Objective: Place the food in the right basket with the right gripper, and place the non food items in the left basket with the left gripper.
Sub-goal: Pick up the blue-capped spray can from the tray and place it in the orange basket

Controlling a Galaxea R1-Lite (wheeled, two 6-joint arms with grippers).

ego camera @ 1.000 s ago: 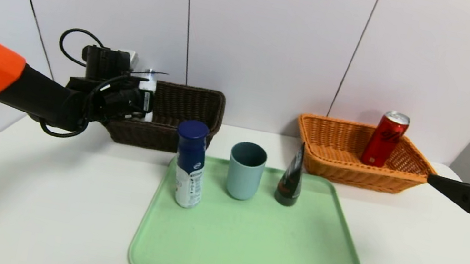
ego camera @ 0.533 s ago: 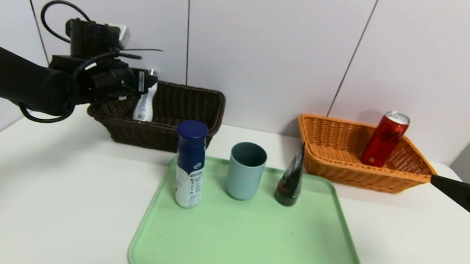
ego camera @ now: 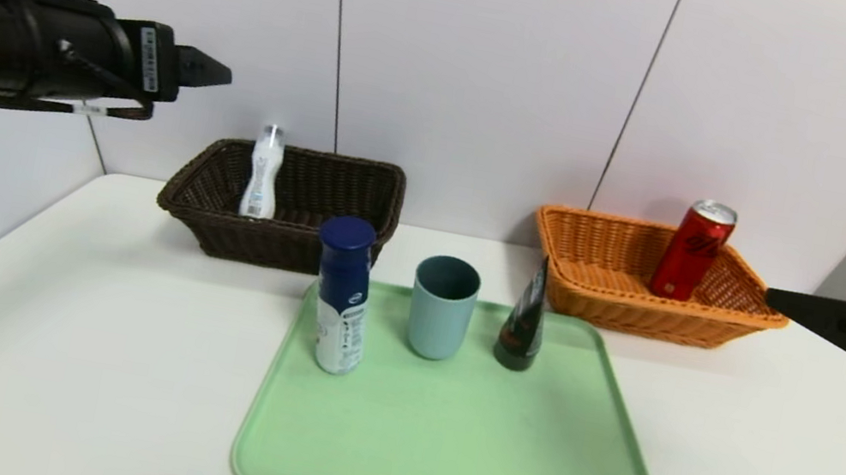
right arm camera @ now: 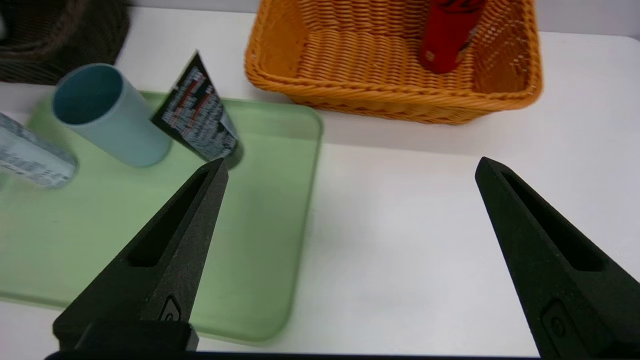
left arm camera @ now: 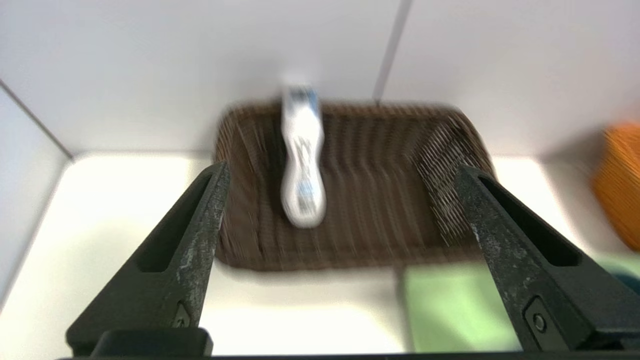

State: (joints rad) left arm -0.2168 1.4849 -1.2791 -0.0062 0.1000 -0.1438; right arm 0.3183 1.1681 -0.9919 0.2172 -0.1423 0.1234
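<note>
The small clear whitish bottle (ego camera: pixel 263 173) (left arm camera: pixel 301 159) stands upright inside the dark brown basket (ego camera: pixel 316 249) (left arm camera: pixel 380 210). My left gripper (ego camera: pixel 204 70) (left arm camera: pixel 340 172) is open and empty, raised high up and to the left of that basket. In the orange basket (ego camera: pixel 611 306) (right arm camera: pixel 380 95) the red can (ego camera: pixel 691 250) (right arm camera: pixel 447 35) leans against the far wall. On the green tray (ego camera: pixel 455 452) (right arm camera: pixel 125 225) stand the blue-capped bottle (ego camera: pixel 341 297) (right arm camera: pixel 32 157), the teal-grey cup (ego camera: pixel 442 306) (right arm camera: pixel 112 117) and the dark tube (ego camera: pixel 523 320) (right arm camera: pixel 200 117). My right gripper (ego camera: pixel 790 304) (right arm camera: pixel 347 170) is open, empty, over the table right of the orange basket.
The white table (ego camera: pixel 64 348) ends at a white panelled wall right behind both baskets. A side wall rises along the table's left edge. The tray's front half is bare.
My left gripper let go of the whitish bottle, which now stands in the brown basket, and rose up and back to the left. The right gripper rose slightly.
</note>
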